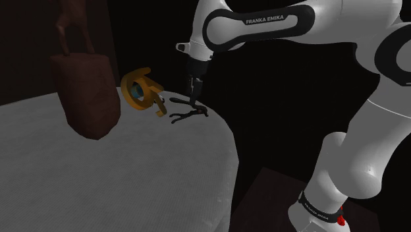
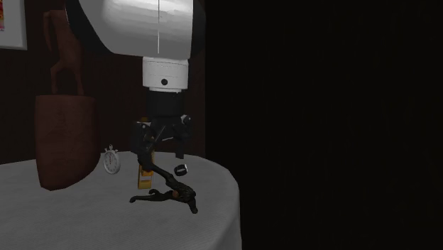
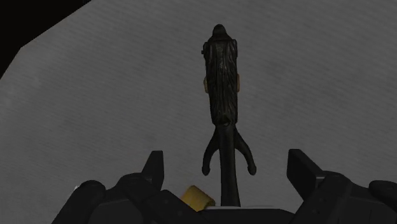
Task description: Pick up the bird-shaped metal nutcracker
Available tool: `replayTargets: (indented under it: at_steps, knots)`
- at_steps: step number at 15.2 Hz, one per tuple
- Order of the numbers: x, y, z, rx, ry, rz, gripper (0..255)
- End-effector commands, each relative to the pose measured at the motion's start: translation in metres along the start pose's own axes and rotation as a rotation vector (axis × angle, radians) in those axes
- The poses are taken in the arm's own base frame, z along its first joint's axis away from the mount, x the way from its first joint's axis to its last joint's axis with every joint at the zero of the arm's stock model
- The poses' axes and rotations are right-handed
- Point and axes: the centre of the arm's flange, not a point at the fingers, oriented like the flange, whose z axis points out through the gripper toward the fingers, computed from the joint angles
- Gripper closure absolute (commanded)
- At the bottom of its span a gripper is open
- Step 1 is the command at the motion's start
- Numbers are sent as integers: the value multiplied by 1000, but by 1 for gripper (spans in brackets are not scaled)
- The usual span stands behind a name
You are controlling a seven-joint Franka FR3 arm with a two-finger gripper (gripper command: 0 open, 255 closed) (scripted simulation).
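The bird-shaped nutcracker is dark, almost black, and lies flat on the grey round table close to its far edge. My black gripper hangs straight over it, pointing down. In the second exterior view the gripper hovers a little above the nutcracker. In the wrist view the bird's body stretches away from the hand and its thin handle runs between the fingertips. The gripper is open and neither finger touches the nutcracker.
A tall brown statue stands on the table at the shoulder view's left. A gold-orange object with a blue centre sits right beside the nutcracker. A small white stopwatch stands by the statue. Beyond the table's edge is a black area.
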Motion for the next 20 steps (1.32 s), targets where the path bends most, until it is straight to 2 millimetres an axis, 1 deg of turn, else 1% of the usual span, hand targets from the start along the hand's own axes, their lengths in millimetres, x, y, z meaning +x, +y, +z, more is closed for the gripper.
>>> replayTargets:
  at_steps: [1, 6, 8, 9, 18, 20]
  knots:
    - [2, 0, 10, 3, 1, -14, 0]
    - [-2, -2, 36, 3, 1, -14, 0]
    - [-2, -3, 39, 3, 1, -14, 0]
    - [-1, -3, 39, 3, 1, -14, 255]
    - [-2, -3, 39, 3, 1, -14, 255]
    - [-1, -2, 28, 3, 1, -14, 255]
